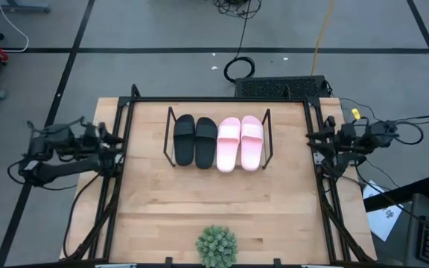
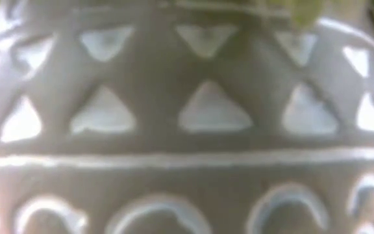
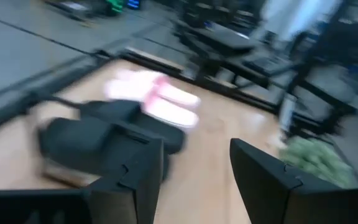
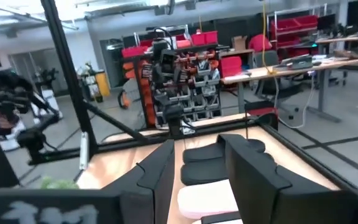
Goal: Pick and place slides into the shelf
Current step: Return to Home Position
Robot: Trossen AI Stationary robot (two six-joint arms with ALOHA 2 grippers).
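Note:
Four slides sit side by side on the shelf [image 1: 171, 141] near the table's far edge: the black pair [image 1: 195, 140] on its left half, the pink pair [image 1: 240, 143] on its right half, soles down on the board. My left gripper [image 1: 118, 141] is open at the table's left edge, apart from them. My right gripper [image 1: 311, 138] is open at the right edge. The left wrist view shows the black slides [image 3: 98, 140] and pink slides [image 3: 157, 99] beyond the open gripper [image 3: 194, 168]. The right wrist view shows the pink slide [image 4: 207, 199] and black slides [image 4: 213, 162] past the open gripper [image 4: 197, 168].
A potted green plant [image 1: 216, 246] stands at the table's near edge, its patterned pot [image 2: 187, 117] filling the low view. Black rails [image 1: 125, 164] run along the table's sides. Bare wood [image 1: 222, 201] lies between shelf and plant. Cables and a dark box [image 1: 281, 86] lie beyond the far edge.

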